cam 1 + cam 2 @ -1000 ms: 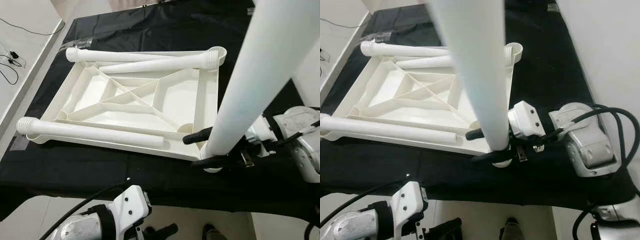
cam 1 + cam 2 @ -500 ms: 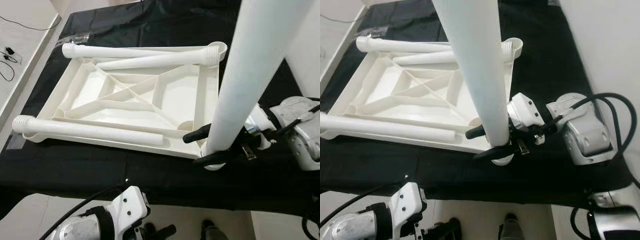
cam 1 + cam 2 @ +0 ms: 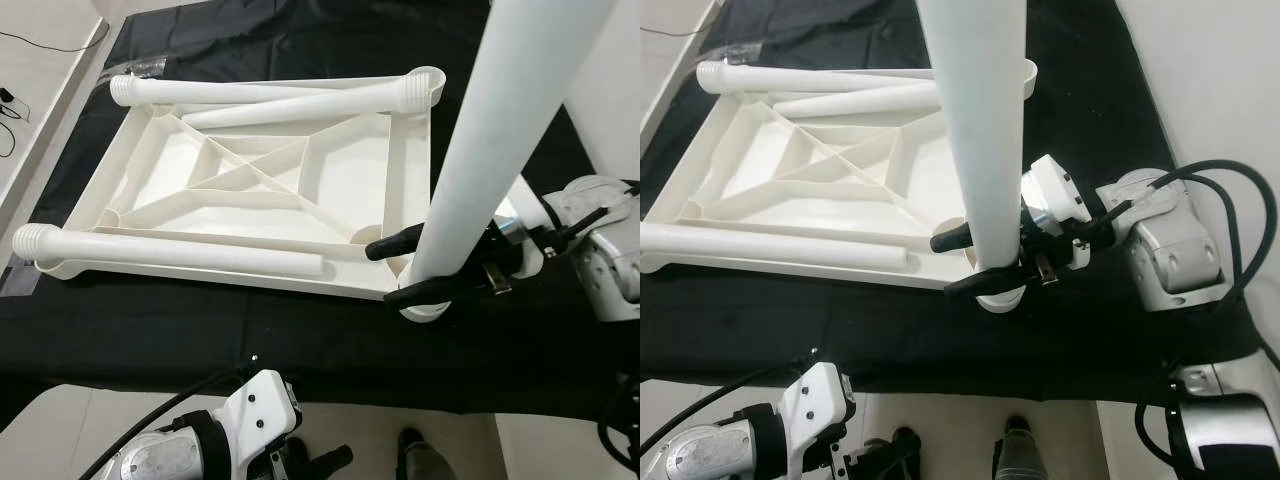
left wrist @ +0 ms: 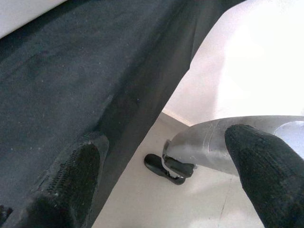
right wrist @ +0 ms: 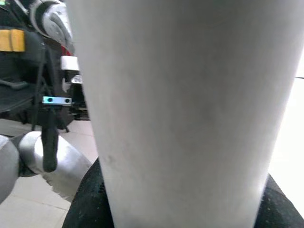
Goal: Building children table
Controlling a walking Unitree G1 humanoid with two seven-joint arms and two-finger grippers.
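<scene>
**Leg held upright at the near right corner socket**

The right tool point(image 3: 975, 262) is clenched around the base of a white table leg point(image 3: 480, 170), one black finger on either side, and holds it standing in the socket at the near right corner of the upturned children's table point(image 3: 350, 190). Across the last second the whole scene has slid in the head views, so the camera moved. Against the table frame, the leg and the tool look much as they did, perhaps a little more upright. I judge the leg to be in the middle of being seated or twisted home, not yet released.

The table lies upside down on the black cloth point(image 3: 200, 330), its ribbed underside showing. Three more legs point(image 3: 180, 255) lie loose across it, two by the far edge and one along the near edge.

The left tool point(image 4: 161, 175) hangs idle below the near edge of the cloth, fingers spread, gripping nothing.

The upright leg's top is cut off by the frame. Its base hides the socket, so how deeply it sits cannot be told. The right wrist view gives mostly a blurred close wall of leg.
</scene>
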